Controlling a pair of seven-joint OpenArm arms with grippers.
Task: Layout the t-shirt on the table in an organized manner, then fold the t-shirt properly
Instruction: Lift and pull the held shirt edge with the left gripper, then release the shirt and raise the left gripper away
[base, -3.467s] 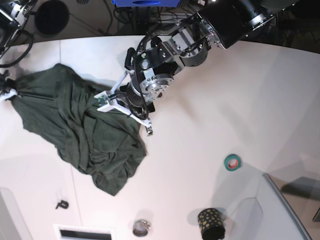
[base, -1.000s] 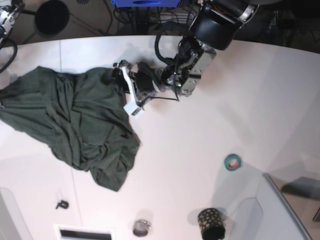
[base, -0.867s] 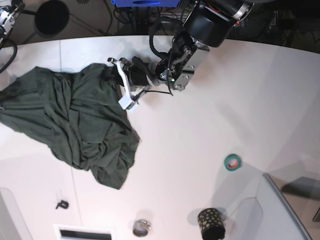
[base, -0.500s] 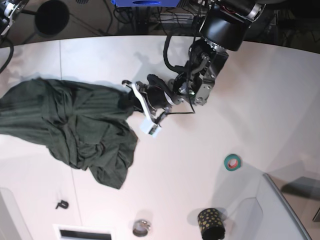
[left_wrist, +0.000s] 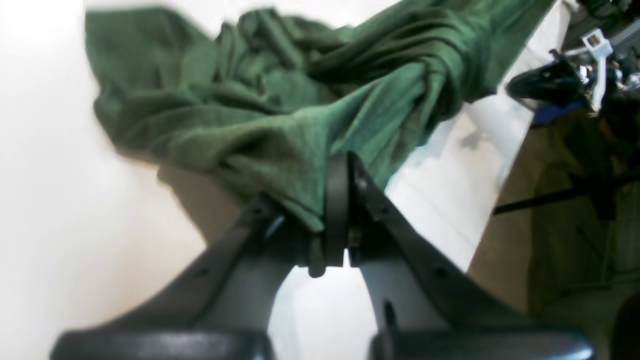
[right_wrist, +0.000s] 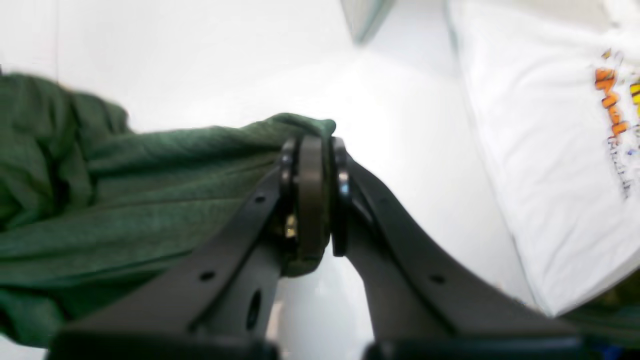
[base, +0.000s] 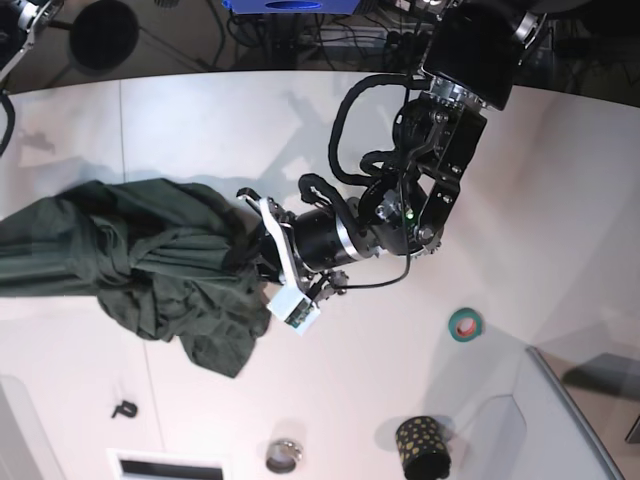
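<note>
The dark green t-shirt (base: 150, 260) hangs bunched over the left of the white table (base: 400, 130) and stretches off the base view's left edge. My left gripper (base: 252, 255) is shut on the shirt's right edge. In the left wrist view its jaws (left_wrist: 339, 210) pinch a fold of the t-shirt (left_wrist: 260, 115). My right gripper (right_wrist: 312, 165) is shut on another edge of the t-shirt (right_wrist: 125, 200), held above the table. It lies outside the base view.
A green tape roll (base: 463, 324) lies right of centre. A black dotted cup (base: 422, 447) and a small metal ring (base: 284, 455) sit near the front edge. A grey bin corner (base: 570, 410) is at the front right. A small black clip (base: 124, 408) lies front left.
My left gripper has shut on the shirt's right edge and drawn it toward the front. The fabric now hangs in slack folds between the two grippers, off the left edge.
</note>
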